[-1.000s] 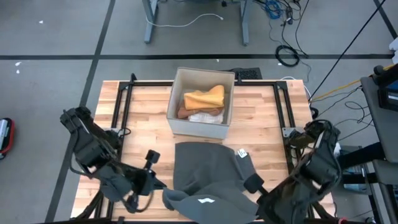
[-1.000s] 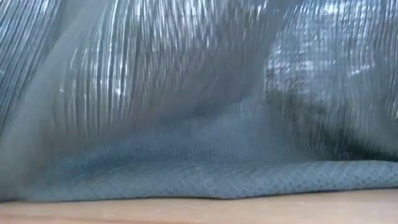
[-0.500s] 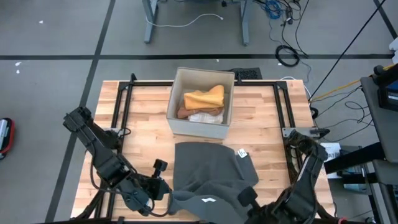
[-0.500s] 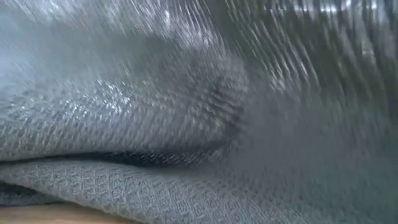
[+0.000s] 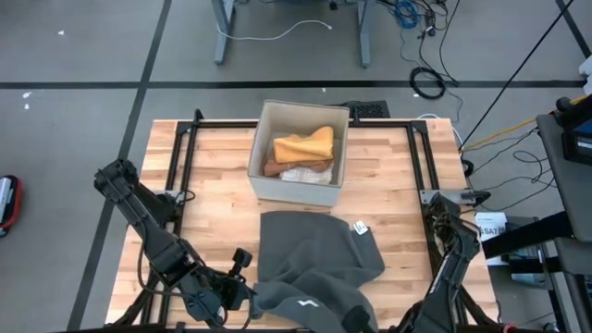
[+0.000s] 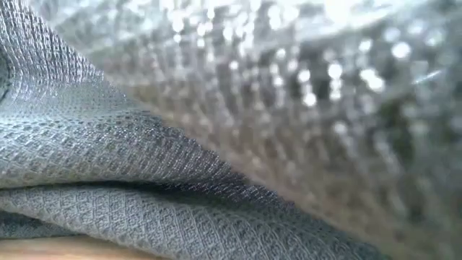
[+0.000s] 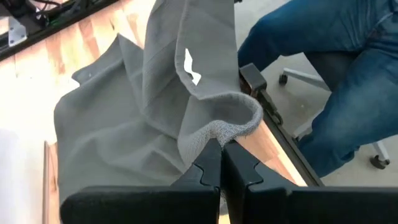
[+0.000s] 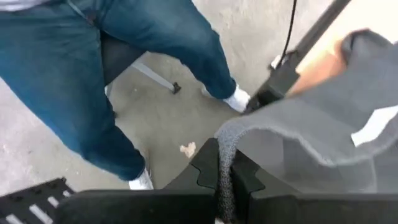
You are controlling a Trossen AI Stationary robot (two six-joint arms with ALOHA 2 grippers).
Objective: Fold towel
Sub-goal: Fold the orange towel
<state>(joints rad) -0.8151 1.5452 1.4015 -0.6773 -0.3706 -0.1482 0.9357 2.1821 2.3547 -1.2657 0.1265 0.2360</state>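
overhead camera faces down at an angle; low one sits against the towel (image 6: 144, 188), which both wrist cameras share.

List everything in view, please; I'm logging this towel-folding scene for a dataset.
Grey woven towel: one, near table edge, two corners pinched.
Open cardboard box: one, beige, table's far middle.
Folded cloths: yellow, brown, white, inside the box.
Wooden table: one, light, black-framed.
Person: blue jeans, seated beside the table.
Left gripper: shut on a towel corner.
Right gripper: shut on another towel edge.
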